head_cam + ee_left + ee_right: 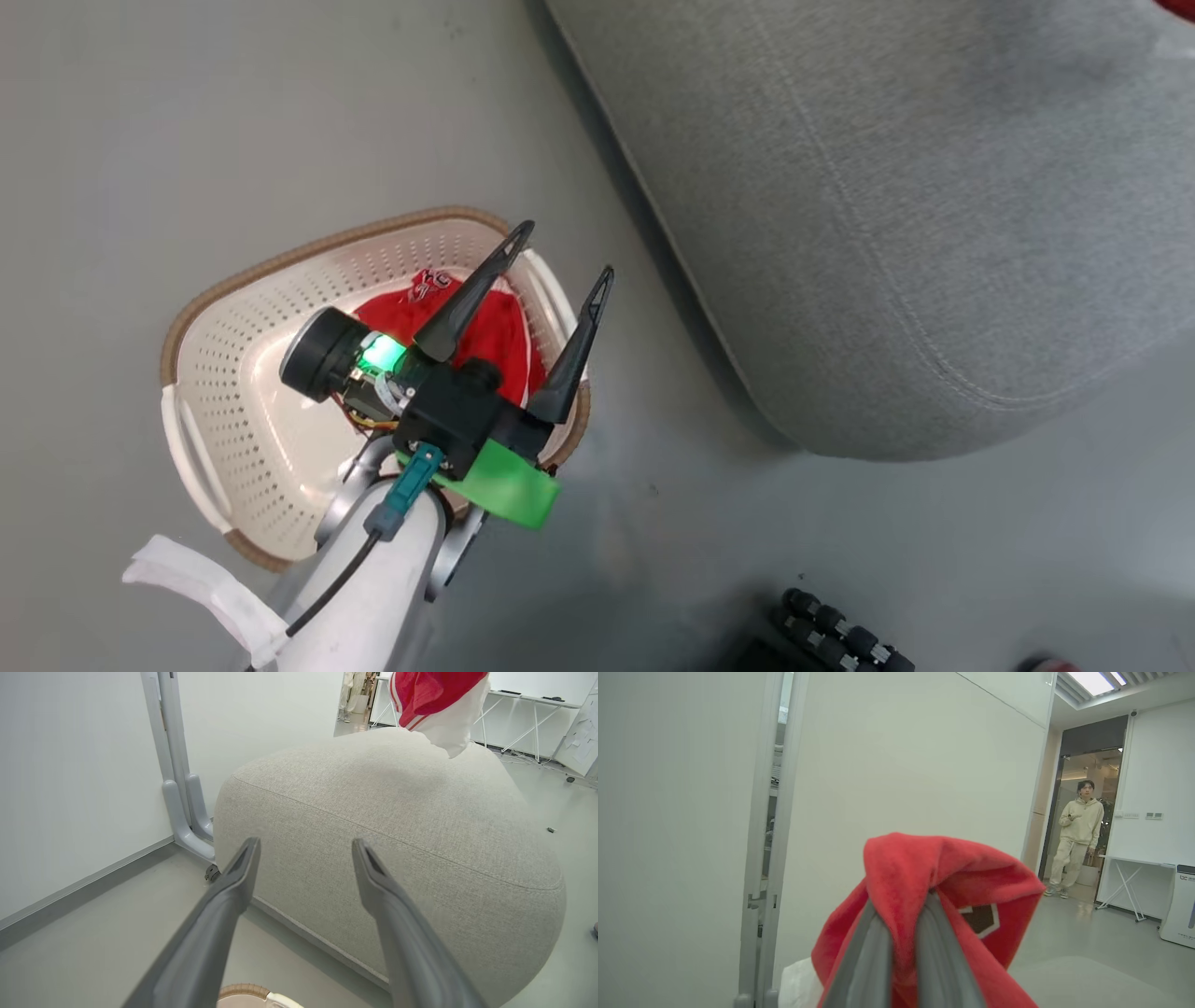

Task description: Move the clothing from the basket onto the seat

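The cream basket (219, 373) stands on the floor with a red piece of clothing (490, 327) lying in its right half. My left gripper (565, 250) hovers open over the basket's right rim, nothing between its fingers (243, 863). In the left wrist view the grey seat (397, 826) lies just ahead, and a second red-and-white garment (434, 700) hangs above its far side. My right gripper (901, 900) is shut on that red garment (924, 868), which drapes over the fingertips and hides them. The seat (887, 205) takes up the upper right of the head view.
A grey floor surrounds the basket and seat. A wheeled grey post (187, 812) stands by the white wall left of the seat. A person (1076, 835) stands in a far doorway. A dark object with black knobs (840, 635) sits at the lower right.
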Available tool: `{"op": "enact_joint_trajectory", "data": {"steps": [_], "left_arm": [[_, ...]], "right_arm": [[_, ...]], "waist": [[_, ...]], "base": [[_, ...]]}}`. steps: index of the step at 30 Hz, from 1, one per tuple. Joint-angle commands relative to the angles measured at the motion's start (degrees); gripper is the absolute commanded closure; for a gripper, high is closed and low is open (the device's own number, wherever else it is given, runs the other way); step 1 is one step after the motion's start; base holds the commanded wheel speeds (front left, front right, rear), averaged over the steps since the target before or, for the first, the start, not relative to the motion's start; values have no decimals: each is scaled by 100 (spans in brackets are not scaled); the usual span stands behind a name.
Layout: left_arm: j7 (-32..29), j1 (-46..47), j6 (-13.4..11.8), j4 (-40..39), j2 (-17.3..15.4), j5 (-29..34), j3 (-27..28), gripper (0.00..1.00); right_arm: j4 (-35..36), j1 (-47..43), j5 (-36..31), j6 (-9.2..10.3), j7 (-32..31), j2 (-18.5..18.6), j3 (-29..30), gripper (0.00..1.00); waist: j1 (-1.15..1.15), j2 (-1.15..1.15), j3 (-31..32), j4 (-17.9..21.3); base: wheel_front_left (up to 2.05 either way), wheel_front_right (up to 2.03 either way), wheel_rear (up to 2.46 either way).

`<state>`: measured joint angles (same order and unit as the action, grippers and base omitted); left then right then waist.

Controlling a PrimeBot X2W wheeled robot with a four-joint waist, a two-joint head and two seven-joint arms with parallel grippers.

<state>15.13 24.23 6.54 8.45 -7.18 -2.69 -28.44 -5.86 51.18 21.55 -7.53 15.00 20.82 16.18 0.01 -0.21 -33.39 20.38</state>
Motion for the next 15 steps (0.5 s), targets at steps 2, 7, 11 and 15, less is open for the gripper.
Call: {"op": "enact_joint_trajectory", "data": {"steps": [2,7,11,15], "left_arm": [[3,205,-11,-36,37,47,2,0],[3,351,-24,-60,95,55,-34,0],[3,394,-32,-22,155,32,-73,0],[3,381,-32,11,139,10,-60,0]], "right_arm": [[-294,153,-62,8,28,51,126,100],[-979,-77,-210,8,28,-104,496,100],[-1613,-573,-829,8,28,-212,689,94],[-1783,-936,-1083,8,28,-504,1069,0]], "waist": [[-1,21,-878,-839],[-1,21,-1089,-1004],[-1,21,-1104,-1038],[-1,21,-1006,-950]], "base": [[0,0,0],[0,0,0],[0,0,0],[0,0,0]]}}
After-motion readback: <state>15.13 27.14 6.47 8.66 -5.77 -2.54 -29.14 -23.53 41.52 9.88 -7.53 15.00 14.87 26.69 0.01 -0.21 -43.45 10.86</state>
